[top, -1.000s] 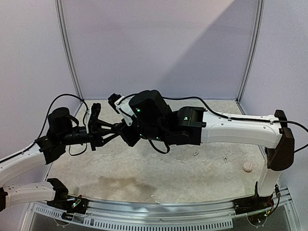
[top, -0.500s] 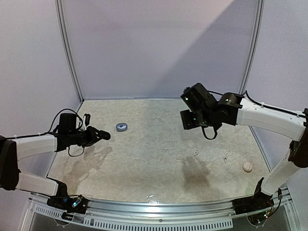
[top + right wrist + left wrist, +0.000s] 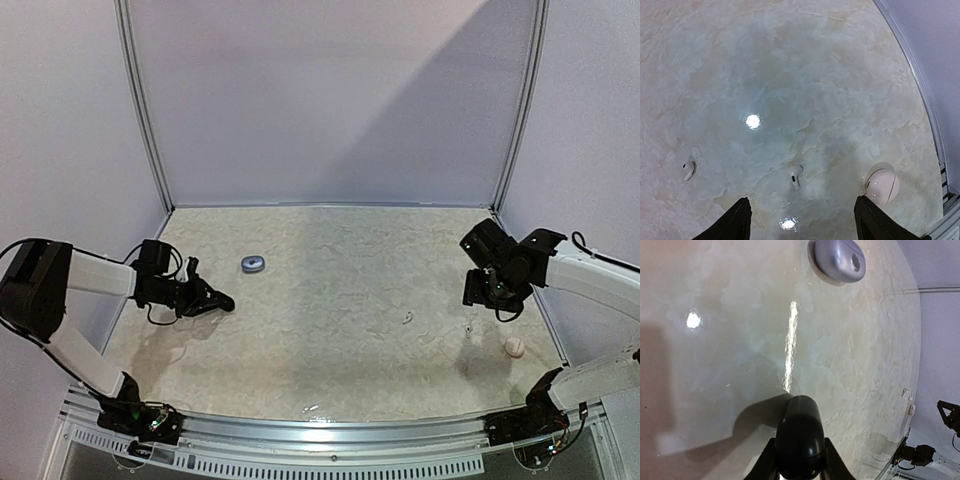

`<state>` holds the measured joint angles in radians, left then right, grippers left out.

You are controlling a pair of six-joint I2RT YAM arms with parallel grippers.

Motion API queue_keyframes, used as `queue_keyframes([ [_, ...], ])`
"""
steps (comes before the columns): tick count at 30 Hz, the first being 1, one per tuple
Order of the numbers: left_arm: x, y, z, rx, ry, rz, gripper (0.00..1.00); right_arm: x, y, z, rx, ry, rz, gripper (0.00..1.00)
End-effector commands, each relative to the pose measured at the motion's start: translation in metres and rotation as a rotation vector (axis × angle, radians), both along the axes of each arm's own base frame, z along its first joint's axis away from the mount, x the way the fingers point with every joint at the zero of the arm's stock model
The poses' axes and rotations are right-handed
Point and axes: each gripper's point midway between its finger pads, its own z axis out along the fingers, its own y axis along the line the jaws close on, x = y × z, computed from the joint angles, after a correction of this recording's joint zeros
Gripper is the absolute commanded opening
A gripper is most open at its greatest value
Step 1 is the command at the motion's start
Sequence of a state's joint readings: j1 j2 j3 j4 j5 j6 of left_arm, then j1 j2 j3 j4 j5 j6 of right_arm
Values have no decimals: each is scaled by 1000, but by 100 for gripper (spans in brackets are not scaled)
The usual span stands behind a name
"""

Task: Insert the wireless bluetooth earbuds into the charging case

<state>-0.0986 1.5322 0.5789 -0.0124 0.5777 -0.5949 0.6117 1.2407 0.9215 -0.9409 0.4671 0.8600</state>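
White-shelled with black joints, the left arm folds back at its elbow by the left wall. Its forearm runs rightward, low over the marbled beige worktop point(image 3: 330, 360). The left gripper point(image 3: 210, 300) is clenched on a glossy black rounded object point(image 3: 800, 432). The right arm reaches in from the right edge, wrist bent down. The right gripper point(image 3: 801, 199) is released, its jaws wide apart with nothing between them.

One white stemmed earbud point(image 3: 796, 176) lies loose on the worktop just ahead of the right gripper's jaws. A second white stemmed earbud point(image 3: 688, 169) lies further left, well apart from the first. A pale pink rounded case point(image 3: 881, 184) sits near the right wall, beside the first earbud. A lilac-grey oval case point(image 3: 837, 260) with a dark round dimple rests ahead of the left gripper, apart from it.

Lilac wall panels point(image 3: 330, 100) close in the back and both sides, and a metal rail point(image 3: 330, 432) borders the near edge. The middle of the worktop lies open between the arms.
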Motion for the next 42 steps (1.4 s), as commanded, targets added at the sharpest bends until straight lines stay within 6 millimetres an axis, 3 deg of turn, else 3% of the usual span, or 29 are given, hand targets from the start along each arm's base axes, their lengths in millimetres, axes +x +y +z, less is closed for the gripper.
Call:
queue_keyframes([
  [1,-1,4,-9,10,62,-34,7,-13,-30,-17,72,48,-144,78],
  [3,4,5,-9,9,74,-34,22,-22,-48,-25,95,101,-214,83],
  [7,1,16,-20,59,131,-14,37,-37,-70,-41,109,187,-300,86],
  [14,-1,38,-18,177,180,12,68,-57,-85,-72,152,281,-431,88],
  [17,-8,49,-16,251,230,5,93,-64,-92,-80,163,311,-477,89],
  [23,-5,66,5,379,262,-31,99,-77,-107,-82,127,344,-528,89],
  [30,2,60,20,342,235,-20,99,-73,-97,-97,256,307,-533,89],
  [34,4,59,25,336,218,-18,98,-66,-105,-99,219,320,-514,87],
  [42,12,55,31,305,204,3,98,-62,-101,-125,238,343,-499,84],
])
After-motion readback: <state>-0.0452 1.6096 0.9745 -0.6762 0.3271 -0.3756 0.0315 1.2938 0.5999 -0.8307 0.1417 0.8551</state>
